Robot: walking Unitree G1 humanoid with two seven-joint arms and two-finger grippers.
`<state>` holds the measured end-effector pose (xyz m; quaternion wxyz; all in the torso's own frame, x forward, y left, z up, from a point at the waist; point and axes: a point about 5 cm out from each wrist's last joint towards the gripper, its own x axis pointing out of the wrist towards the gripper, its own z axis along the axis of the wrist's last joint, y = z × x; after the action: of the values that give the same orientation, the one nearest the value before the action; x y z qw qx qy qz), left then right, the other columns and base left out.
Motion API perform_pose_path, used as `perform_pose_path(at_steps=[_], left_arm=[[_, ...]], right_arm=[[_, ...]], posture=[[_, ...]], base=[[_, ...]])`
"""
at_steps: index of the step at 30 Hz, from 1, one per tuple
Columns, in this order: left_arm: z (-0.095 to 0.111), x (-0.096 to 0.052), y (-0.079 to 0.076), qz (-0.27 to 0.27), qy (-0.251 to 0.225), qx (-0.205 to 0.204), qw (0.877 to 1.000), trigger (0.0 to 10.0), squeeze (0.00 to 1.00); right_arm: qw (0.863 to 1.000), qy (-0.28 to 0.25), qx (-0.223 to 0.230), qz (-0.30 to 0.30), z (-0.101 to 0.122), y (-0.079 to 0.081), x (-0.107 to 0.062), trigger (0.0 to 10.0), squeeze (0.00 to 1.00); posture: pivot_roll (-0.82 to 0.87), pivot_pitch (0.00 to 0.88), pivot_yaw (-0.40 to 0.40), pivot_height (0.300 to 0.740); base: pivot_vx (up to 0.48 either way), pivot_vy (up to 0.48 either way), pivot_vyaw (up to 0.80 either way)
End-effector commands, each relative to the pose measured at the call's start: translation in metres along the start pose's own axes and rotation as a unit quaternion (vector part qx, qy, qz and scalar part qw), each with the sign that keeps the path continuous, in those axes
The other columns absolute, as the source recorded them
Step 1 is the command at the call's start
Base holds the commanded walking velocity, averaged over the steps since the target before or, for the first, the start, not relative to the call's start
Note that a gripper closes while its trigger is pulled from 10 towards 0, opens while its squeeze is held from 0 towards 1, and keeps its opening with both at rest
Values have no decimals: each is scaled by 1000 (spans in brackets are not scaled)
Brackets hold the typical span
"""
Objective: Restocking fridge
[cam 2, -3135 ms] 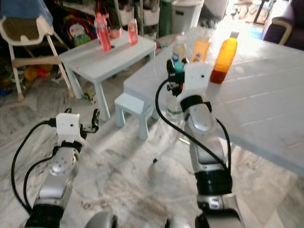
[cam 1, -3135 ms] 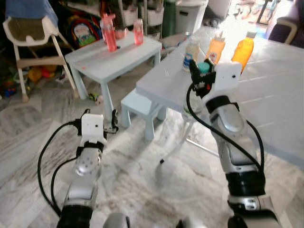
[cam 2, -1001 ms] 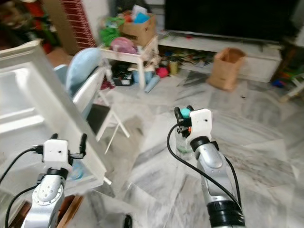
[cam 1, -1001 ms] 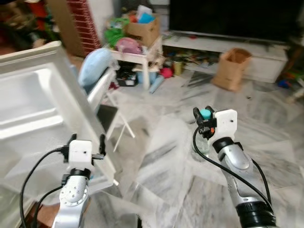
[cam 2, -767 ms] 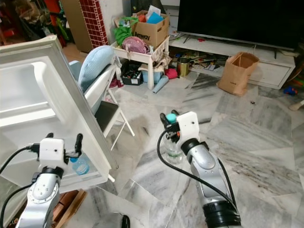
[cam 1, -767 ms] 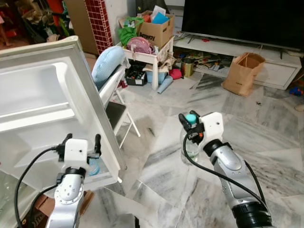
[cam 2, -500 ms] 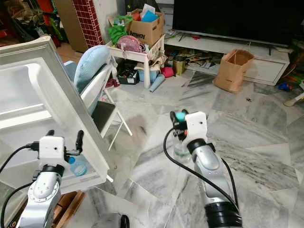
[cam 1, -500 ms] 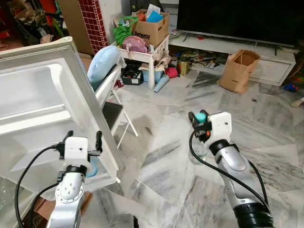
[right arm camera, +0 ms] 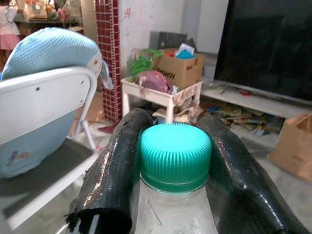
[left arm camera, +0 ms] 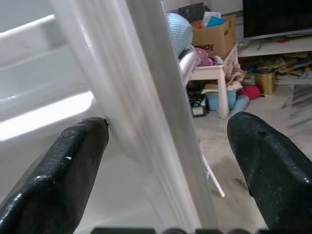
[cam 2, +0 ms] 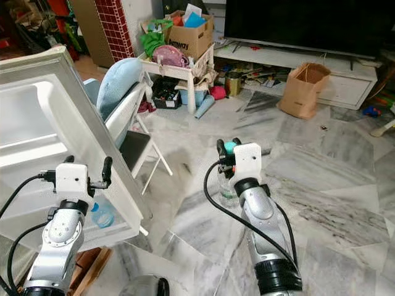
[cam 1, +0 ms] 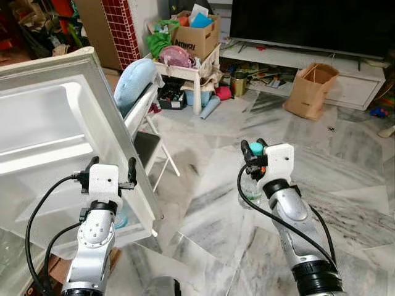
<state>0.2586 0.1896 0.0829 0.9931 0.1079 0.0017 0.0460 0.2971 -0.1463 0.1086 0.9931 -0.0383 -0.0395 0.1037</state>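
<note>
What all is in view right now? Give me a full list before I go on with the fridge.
Fridge door: one, white, open, on the robot's left.
Bottle in the door shelf: one, clear with blue cap, low in the fridge door.
Folding chair: one, white with light blue cushion, behind the door.
Small table: one, white, cluttered, at the far wall.
Cardboard box: one, brown, on that table.
Paper bag: one, brown, on the floor by the TV stand.
TV: one, black, far wall.
Water bottle: one, clear with teal cap, held by the right gripper.
Left gripper: jaws open, astride the door's edge.
Right gripper: jaws shut on the water bottle's neck.
</note>
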Motion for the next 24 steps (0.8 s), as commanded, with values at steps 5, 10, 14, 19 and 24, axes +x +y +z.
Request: perform_pose_path(at_steps=[5,10,14,19,24], left_arm=[[-7,-5,4,7,14,6,1000,10000,0],[-5,-6,2,7,15,3,1000,10000,0],[-4,-8,0,3,16,0,1000,10000,0],[-5,-11,2,9,20,0,1000,10000,0],[-7,-10,-1,9,30,-11,999,10000,0]], right_arm=[[1000,3,10,2,-3,1,1,10000,0],[1000,2,17,6,-3,6,2,10000,0],[1000,6,22,1,-5,4,1,10000,0],[1000,13,24,-13,-8,0,0,10000,0],[999,17,30,-15,-10,1,-1,10000,0]], posture=[[95,12,41,740],[98,24,35,740],[105,44,28,740],[103,54,25,740],[99,68,18,740]], base=[[-273,0,0],[-272,0,0],[-274,0,0],[-53,0,0],[0,0,0]])
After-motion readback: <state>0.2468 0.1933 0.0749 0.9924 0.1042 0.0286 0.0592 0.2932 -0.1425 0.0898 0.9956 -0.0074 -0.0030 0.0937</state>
